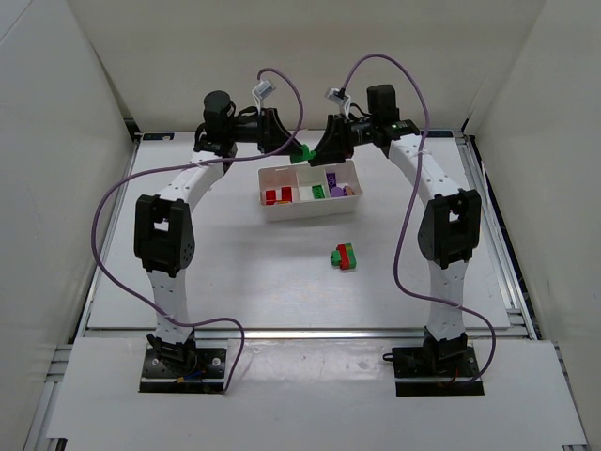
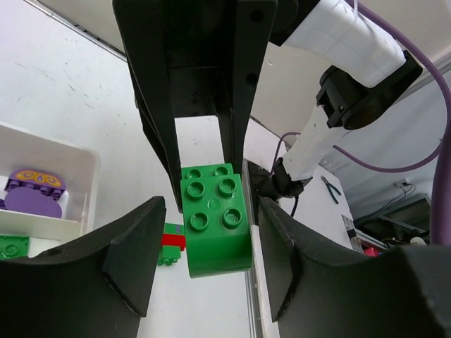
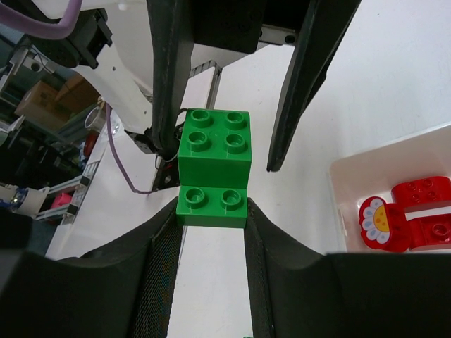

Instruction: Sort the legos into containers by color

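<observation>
High over the white table (image 1: 235,272), on the near side of the shallow white tray (image 1: 310,209), the right gripper (image 3: 211,211) clamped a stepped green plastic brick (image 1: 302,152) — surely light, stiff, slick, best pinched on its flat sides — while the left gripper (image 2: 211,236) gaped open around it.

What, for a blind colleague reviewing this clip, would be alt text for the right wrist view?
The right gripper clamps a green brick at the bottom of the view, while the left gripper flanks it from above, open. At right, a corner of a white tray holds red bricks.
</observation>
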